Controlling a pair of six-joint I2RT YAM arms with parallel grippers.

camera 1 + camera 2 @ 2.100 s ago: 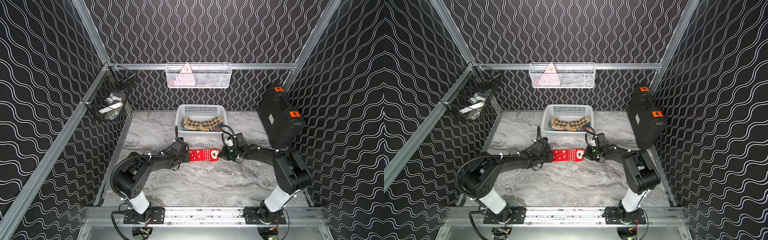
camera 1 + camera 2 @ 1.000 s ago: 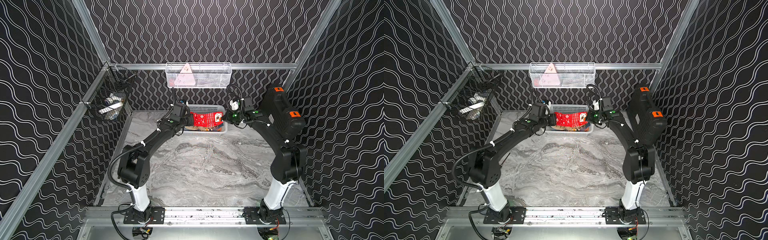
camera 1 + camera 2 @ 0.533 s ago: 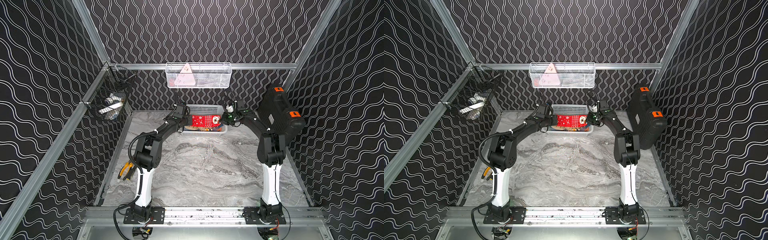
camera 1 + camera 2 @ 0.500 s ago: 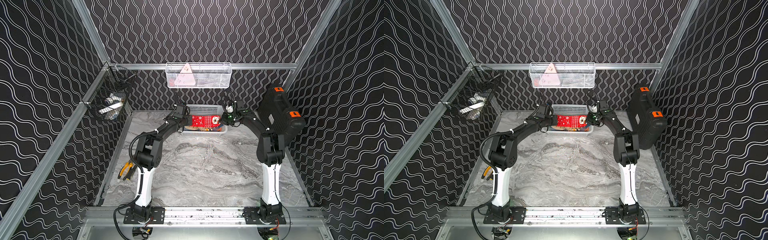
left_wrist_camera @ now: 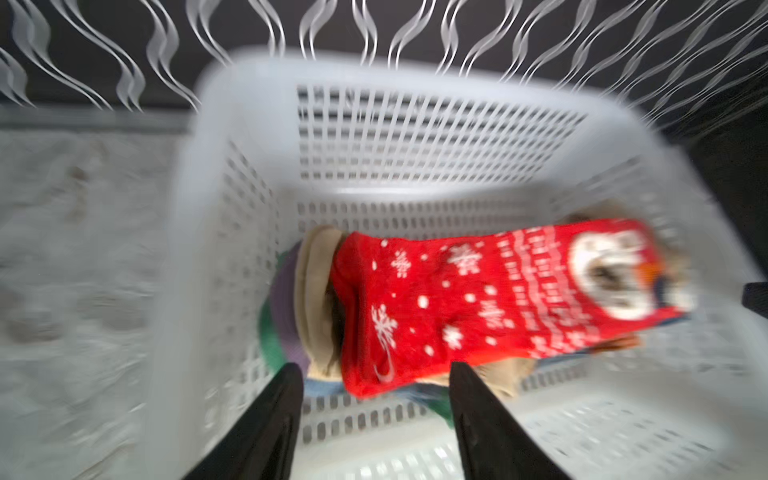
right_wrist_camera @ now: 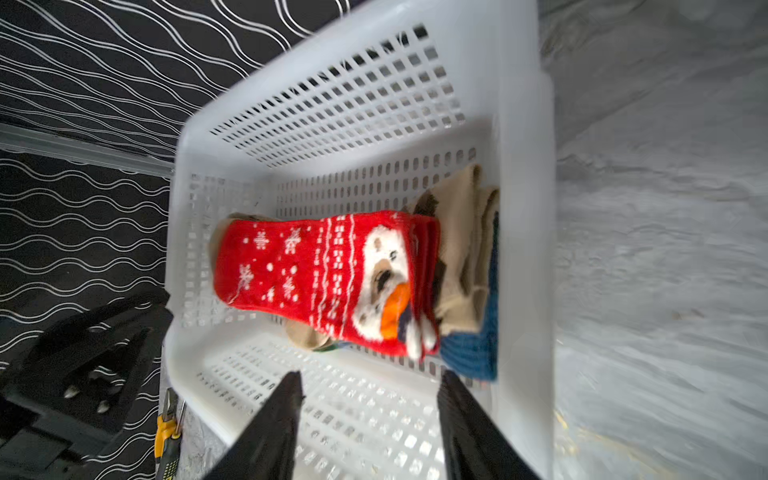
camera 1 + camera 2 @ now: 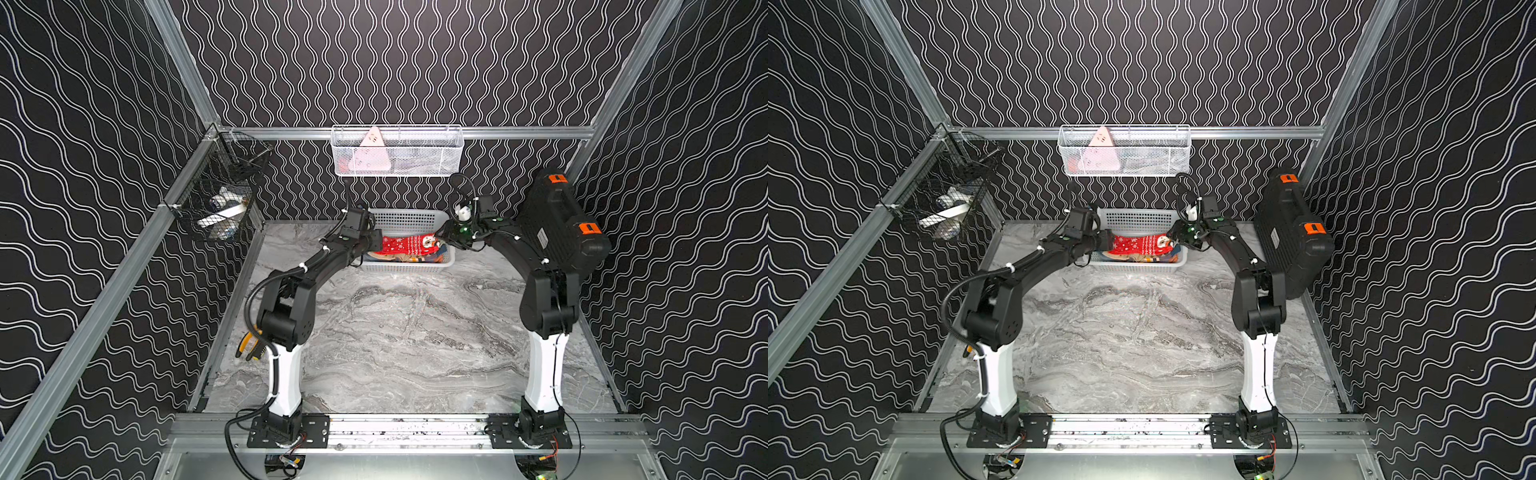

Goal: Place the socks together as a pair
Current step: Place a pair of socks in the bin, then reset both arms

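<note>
Soft red knitted Christmas socks [image 6: 316, 270] with an animal face lie atop tan socks [image 6: 461, 249] inside a white perforated plastic basket [image 6: 523, 208], the left gripper [image 5: 372, 368] and right gripper [image 6: 370, 376] spread empty at either end; light and limp, they look best pinched at cuff and toe

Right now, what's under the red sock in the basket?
Under the red sock, tan socks, a blue sock and a purple-green sock stick out. Their middles and the basket floor beneath are covered.
</note>
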